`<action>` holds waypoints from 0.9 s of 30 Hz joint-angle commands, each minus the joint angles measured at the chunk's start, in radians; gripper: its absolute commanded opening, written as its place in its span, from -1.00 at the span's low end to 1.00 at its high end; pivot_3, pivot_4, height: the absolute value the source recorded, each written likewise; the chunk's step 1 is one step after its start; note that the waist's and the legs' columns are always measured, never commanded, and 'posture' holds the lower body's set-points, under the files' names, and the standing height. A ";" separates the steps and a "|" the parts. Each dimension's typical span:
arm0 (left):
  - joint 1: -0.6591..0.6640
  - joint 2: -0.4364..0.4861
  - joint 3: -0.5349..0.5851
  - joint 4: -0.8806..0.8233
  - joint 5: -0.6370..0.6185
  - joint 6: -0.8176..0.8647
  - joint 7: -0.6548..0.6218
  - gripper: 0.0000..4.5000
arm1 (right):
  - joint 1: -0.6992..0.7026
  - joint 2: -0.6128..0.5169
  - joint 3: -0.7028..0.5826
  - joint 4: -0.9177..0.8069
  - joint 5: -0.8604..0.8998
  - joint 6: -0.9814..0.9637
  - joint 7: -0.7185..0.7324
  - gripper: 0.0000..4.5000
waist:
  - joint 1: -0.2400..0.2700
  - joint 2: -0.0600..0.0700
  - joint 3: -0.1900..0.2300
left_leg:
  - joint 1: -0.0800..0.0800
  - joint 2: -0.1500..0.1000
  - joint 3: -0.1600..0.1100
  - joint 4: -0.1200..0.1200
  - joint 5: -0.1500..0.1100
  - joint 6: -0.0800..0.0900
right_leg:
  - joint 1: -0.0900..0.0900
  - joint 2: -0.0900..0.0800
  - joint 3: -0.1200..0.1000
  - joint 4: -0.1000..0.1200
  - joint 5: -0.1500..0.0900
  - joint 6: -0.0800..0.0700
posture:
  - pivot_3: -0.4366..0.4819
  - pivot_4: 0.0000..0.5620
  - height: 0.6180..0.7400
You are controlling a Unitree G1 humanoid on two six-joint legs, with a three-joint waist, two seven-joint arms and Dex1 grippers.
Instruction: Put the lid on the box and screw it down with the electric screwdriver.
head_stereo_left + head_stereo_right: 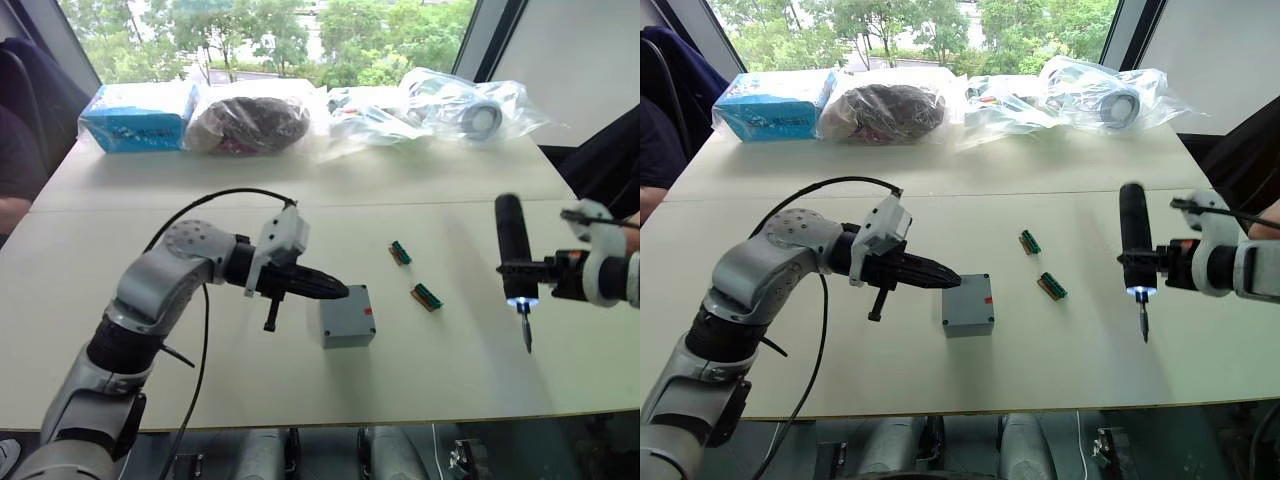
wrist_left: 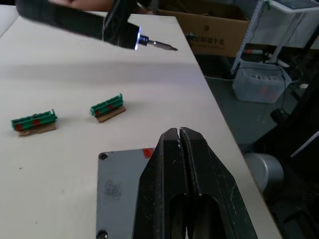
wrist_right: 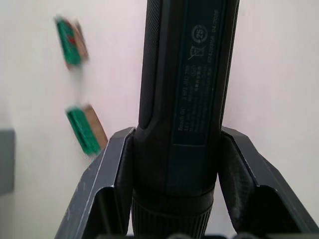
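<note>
The grey box stands mid-table, a red mark on its top. The flat lid, with screw holes at its corners, lies on top of it. My left gripper is shut and empty, its tips over the lid's left edge; I cannot tell if they touch. To the right, my right gripper is shut on the electric screwdriver. The screwdriver is held nearly level above the table, bit towards the front edge and tip light on, well right of the box. The right wrist view has the fingers on both sides of the screwdriver barrel.
Two green connector strips lie between the box and the screwdriver. Along the table's far edge sit a blue package, a dark bundle in plastic and clear bags. A person in dark clothes is at the left edge.
</note>
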 commanded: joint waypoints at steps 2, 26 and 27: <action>0.013 -0.015 -0.005 0.015 0.021 -0.031 0.043 -1.00 | -0.063 -0.027 0.096 0.065 -0.163 -0.054 0.118 -0.18 | 0.000 0.000 0.000 | 0.000 0.001 0.001 0.000 0.000 0.000 | -0.001 0.001 0.001 0.000 0.000 0.001 | -0.05 -0.47 1.00; 0.222 0.201 0.262 0.013 -0.057 0.089 0.143 -1.00 | 0.086 0.016 -0.010 -0.294 -0.576 -0.750 0.554 1.00 | -0.001 0.000 0.001 | -0.001 0.004 0.001 0.001 0.005 -0.008 | -0.003 0.005 0.003 0.002 -0.001 0.004 | -0.05 -0.47 1.00; 0.257 0.214 0.277 -0.003 -0.070 0.108 0.151 -1.00 | 0.130 0.062 -0.059 -0.367 -0.523 -0.761 0.579 1.00 | 0.000 -0.001 0.001 | -0.001 0.005 0.001 0.000 0.005 -0.009 | -0.003 0.006 0.003 0.002 -0.001 0.004 | -0.05 -0.47 1.00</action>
